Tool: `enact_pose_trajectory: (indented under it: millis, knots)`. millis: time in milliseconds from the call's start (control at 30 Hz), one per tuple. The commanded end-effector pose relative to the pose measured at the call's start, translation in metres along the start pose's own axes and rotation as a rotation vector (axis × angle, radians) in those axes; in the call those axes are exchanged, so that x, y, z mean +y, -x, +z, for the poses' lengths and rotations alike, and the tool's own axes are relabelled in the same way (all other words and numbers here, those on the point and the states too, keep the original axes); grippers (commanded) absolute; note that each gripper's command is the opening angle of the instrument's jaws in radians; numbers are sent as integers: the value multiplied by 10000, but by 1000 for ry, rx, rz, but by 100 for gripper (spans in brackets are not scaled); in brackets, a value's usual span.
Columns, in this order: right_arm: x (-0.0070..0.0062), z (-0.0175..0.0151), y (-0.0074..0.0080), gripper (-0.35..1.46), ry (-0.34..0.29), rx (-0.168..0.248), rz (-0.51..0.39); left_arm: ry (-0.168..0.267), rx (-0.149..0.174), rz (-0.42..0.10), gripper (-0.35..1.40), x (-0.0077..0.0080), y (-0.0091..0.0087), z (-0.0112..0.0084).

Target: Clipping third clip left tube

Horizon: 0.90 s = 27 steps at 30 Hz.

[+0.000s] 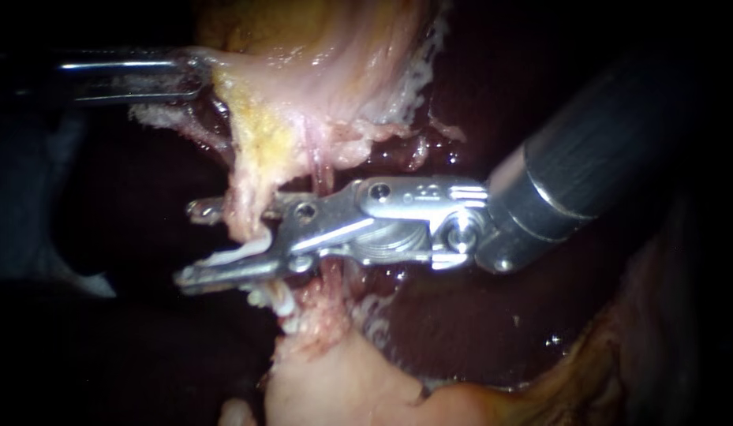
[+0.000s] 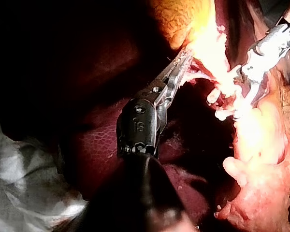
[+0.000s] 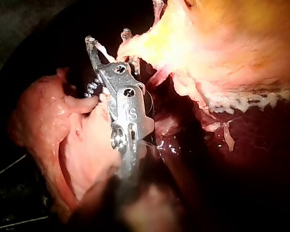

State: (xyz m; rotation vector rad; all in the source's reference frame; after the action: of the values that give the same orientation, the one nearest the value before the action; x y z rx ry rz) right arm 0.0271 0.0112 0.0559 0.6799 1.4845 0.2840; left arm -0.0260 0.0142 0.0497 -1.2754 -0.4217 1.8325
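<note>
The right instrument (image 1: 188,243) comes in from 3 o'clock. Its jaws stand open around the left tube (image 1: 244,209), a little toward 9 o'clock from the centre. A white clip (image 1: 240,254) lies along the lower jaw and is not yet pressed together. Older clips (image 1: 275,304) sit on the same tube just under that jaw, toward 6 o'clock.

At 10 o'clock the left instrument (image 1: 204,75) has its jaws closed on the edge of the gallbladder (image 1: 319,63), and I think this holds the tube stretched.

The risks, as I judge them:
- The new clip is very near the older ones, so it can land on them and fail to lock.
- The tube carries thick yellow tissue (a bulky bite), so the clip may close only partly.
- A thinner tube (image 1: 323,173) runs close behind the hinge and could be caught.
- If the left grip slips, the tube goes slack and can slide out of the jaws.
</note>
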Motion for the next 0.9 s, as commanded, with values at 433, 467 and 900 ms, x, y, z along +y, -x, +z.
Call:
enact_pose_trajectory:
  millis: [433, 467, 900]
  knots:
    - [9, -5, -20, 38, 64, 26, 164, 0, 0, 0, -35, -1, 0, 1]
    - [9, -6, -22, 36, 70, 26, 165, 0, 0, 1, -35, -1, 1, 1]
    - [8, -16, -22, -35, 68, 40, 296, 0, 0, 1, -35, -1, 1, 1]
